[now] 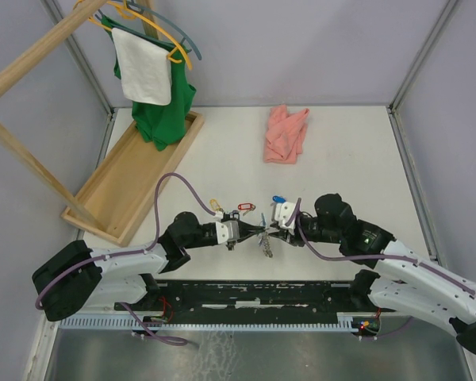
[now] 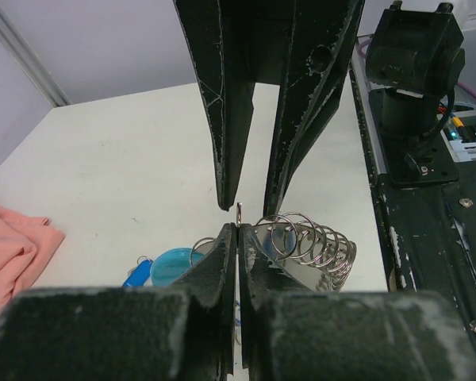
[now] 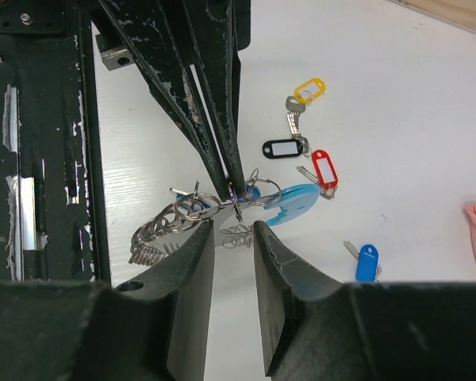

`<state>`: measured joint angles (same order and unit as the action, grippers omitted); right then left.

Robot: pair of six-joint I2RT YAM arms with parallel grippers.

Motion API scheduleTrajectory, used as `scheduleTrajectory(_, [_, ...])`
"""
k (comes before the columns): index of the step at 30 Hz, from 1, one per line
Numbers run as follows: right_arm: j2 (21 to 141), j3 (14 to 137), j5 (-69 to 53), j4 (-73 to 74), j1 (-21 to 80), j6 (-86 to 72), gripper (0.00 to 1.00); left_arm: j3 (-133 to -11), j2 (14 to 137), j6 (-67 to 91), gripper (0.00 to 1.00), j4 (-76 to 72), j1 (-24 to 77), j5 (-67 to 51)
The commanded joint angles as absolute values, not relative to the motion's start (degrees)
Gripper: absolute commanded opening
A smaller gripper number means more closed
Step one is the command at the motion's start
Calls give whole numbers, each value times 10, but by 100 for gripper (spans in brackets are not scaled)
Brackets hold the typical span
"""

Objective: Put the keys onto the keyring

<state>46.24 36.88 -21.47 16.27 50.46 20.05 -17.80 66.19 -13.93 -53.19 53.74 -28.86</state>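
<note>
**A:** What do the tools hold?

**B:** Near the white tabletop's (image 1: 341,159) front edge, the left tool (image 3: 236,189) is pressed together, pinching the large silvery keyring (image 3: 289,205) with its light-blue tag, likely steadying it for threading. The right tool (image 3: 232,230) faces it, half-spread and empty.

**A:** The keys? Writing?

**B:** Small silver keys (image 3: 284,148) with coloured plastic tags lie loose just beyond. No writing is legible.

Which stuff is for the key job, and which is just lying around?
For the job: keyring, yellow-tag key, black-tag key, red-tag key, blue-tag key.
Lying about: pink cloth, green shirt, white towel, wooden tray.
</note>
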Motion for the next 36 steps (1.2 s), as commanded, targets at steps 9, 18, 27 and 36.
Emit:
scheduleTrajectory(9, [479, 403, -247, 131, 502, 223, 29, -189, 650, -123, 3, -569, 536, -303])
scheduleTrajectory(18, [491, 412, -251, 137, 502, 235, 21, -193, 649, -121, 3, -562, 535, -310])
scheduleTrajectory(27, [505, 423, -241, 169, 501, 267, 13, -197, 640, -117, 3, -553, 536, -321])
scheduleTrajectory(36, [510, 432, -243, 188, 502, 281, 4, -198, 630, -115, 3, -541, 535, -321])
